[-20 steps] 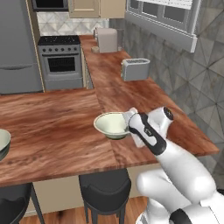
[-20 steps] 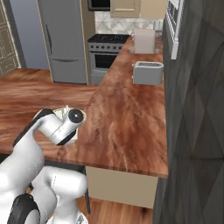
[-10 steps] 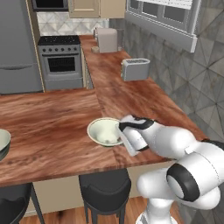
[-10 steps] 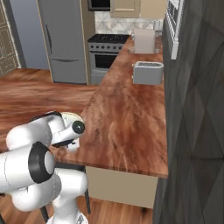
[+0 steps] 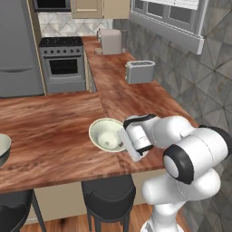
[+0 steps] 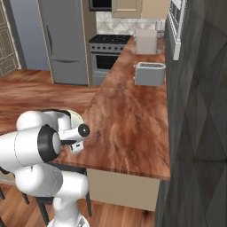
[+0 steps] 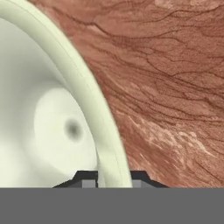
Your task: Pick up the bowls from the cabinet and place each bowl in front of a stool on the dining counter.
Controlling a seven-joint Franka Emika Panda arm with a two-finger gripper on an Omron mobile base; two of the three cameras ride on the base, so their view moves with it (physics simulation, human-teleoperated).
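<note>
Where the dining counter (image 5: 50, 131) runs along its near edge in the left base view, the nearer bowl (image 5: 106, 134) is held tilted in the gripper, pale inside showing, close to that edge and just above a black stool (image 5: 108, 195) tucked under the overhang. The gripper (image 5: 123, 141) is at the bowl's right rim, with the white arm bent low over the counter's near right corner. A second bowl (image 5: 3, 147) shows partly at the left edge of the picture, also near the counter's near edge, above another stool (image 5: 13, 210). A toaster (image 5: 139, 71) stands on the far leg of the counter, well apart from both bowls.

In the right base view, the arm covers most of the nearer bowl (image 6: 76, 118); a pale arc of its rim shows behind the wrist, near the counter's (image 6: 128, 119) near edge. The toaster (image 6: 150, 73) stands towards the far end.

In the hand view, the bowl's (image 7: 48, 118) rim runs down between the two dark finger tips (image 7: 87, 179), one inside and one outside the wall, with the bowl held tilted by its rim. The jaws press the rim.
</note>
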